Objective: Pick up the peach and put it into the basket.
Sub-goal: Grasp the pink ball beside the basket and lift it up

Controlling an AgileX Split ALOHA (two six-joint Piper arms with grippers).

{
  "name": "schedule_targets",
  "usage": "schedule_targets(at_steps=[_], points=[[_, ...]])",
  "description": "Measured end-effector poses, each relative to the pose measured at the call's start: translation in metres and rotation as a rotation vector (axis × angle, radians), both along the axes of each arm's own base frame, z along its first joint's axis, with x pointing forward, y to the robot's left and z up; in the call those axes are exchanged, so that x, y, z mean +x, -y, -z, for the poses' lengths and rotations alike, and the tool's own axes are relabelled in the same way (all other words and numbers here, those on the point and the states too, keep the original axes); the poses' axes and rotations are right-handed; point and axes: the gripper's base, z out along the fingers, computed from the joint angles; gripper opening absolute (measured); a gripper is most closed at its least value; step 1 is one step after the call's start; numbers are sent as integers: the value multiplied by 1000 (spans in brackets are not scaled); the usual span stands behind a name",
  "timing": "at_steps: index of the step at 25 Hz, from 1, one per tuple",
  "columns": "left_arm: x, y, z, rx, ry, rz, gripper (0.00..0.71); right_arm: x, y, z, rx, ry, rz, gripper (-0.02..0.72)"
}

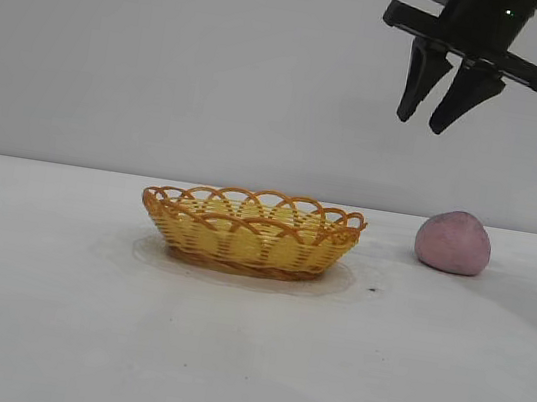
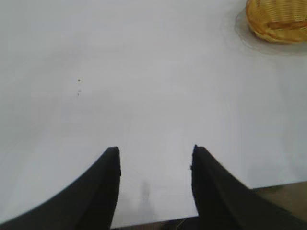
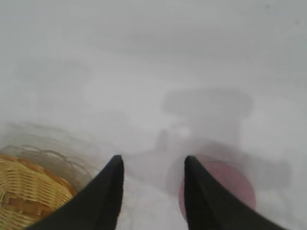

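The basket (image 1: 252, 232) sits empty; the right end effector (image 1: 430, 122), half-open and holding nothing, hovers above the peach (image 1: 453, 242), which could roll from an off-centre pinch.

The right gripper (image 1: 430, 122) hangs high above the table (image 1: 47, 330), fingers parted with nothing between them. Below it and slightly to the right in the exterior view, the peach (image 1: 453, 243) rests on the table. Below and well to the left of that gripper sits the basket (image 1: 251, 231), apart from the peach, with bare table between them. In the right wrist view the peach (image 3: 230, 184) lies partly behind one finger, the basket (image 3: 29, 196) off to the other side. The left gripper (image 2: 154, 187) hovers over bare table, the basket (image 2: 278, 19) far ahead of it and off to one side.
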Motion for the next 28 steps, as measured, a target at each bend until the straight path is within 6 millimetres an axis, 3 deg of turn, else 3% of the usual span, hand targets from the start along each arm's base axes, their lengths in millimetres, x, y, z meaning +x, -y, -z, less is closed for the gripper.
schedule_targets(at_steps=[7, 18, 22, 25, 28], points=[[-32, -3, 19, -9, 101, -1, 296, -3, 1, 1, -13, -31, -12, 297], [-47, -5, 25, -23, 225, 2, 296, -6, 12, 9, -161, -79, -35, 297], [-47, -5, 25, -23, 229, 2, 296, -3, 13, 34, -198, -150, -43, 297], [-47, -5, 25, -24, 229, 2, 296, 1, 12, 65, -214, -217, -47, 297], [-47, -5, 25, -24, 230, 2, 296, 5, 11, 93, -223, -257, -48, 152]])
